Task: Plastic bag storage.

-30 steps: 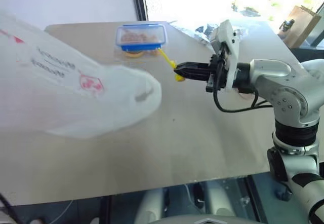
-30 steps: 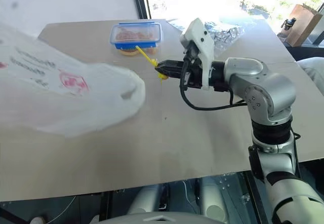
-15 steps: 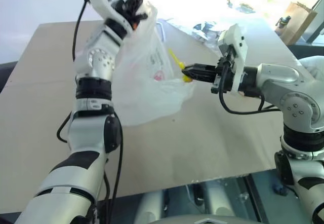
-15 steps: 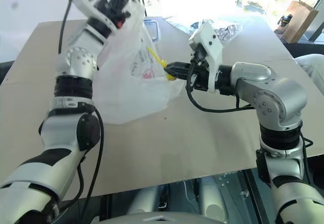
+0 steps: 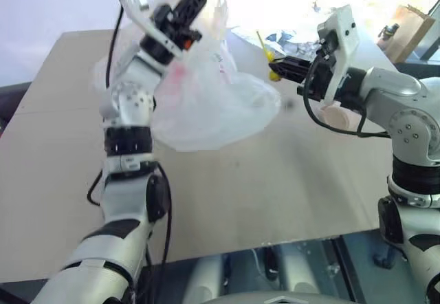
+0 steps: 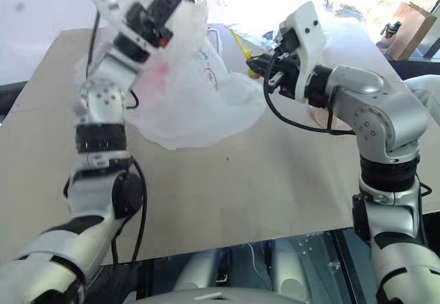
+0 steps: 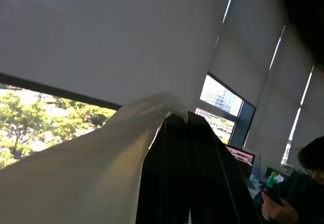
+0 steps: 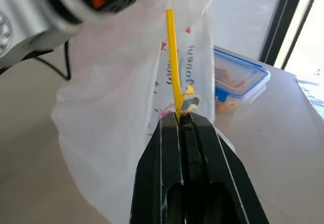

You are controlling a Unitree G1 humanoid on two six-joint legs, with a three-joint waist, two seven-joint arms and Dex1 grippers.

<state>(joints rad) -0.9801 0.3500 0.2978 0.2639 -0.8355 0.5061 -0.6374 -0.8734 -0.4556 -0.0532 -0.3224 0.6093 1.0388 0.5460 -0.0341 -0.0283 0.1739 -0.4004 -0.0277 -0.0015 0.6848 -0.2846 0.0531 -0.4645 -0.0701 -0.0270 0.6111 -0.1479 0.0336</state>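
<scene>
One large thin white translucent plastic bag (image 5: 213, 98) with red print, held up over the far part of the tan worktop (image 5: 261, 187); my left gripper (image 5: 194, 1) has its jaws pinched shut on the bag's top edge, the rest sagging toward the worktop. My right gripper (image 8: 183, 118) has its jaws clamped on one thin yellow plastic stick (image 8: 173, 57), just beside the bag. One clear blue-lidded food box (image 8: 242, 79) on the worktop, partly hidden behind the bag. Bag's print too crumpled to read. One person (image 7: 298, 193), cut off at the edge of the left wrist view.
</scene>
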